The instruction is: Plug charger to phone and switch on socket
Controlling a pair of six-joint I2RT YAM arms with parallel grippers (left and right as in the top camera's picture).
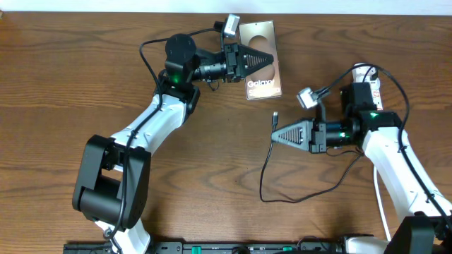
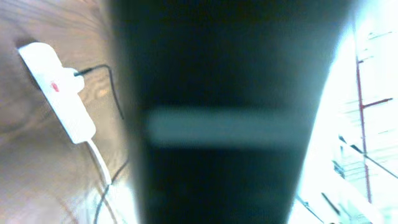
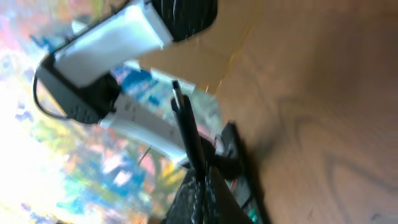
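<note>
The phone [image 1: 265, 86], bronze with white "Galaxy" text, is at the back centre of the table. My left gripper [image 1: 270, 58] is shut on the phone, whose dark body fills the left wrist view. My right gripper [image 1: 275, 135] is shut on the charger [image 1: 275, 118], just in front of the phone. The small black plug tip points toward the phone, just short of it. In the right wrist view the charger [image 3: 186, 130] sticks out from between the closed fingers. The white socket [image 2: 59, 93] with a red switch lies at the right, partly under my right arm [image 1: 364, 71].
The charger's thin black cable [image 1: 265, 185] loops across the wooden table [image 1: 85, 70] in front of my right gripper and runs back toward the socket. A white cord [image 2: 99, 162] leaves the socket's near end.
</note>
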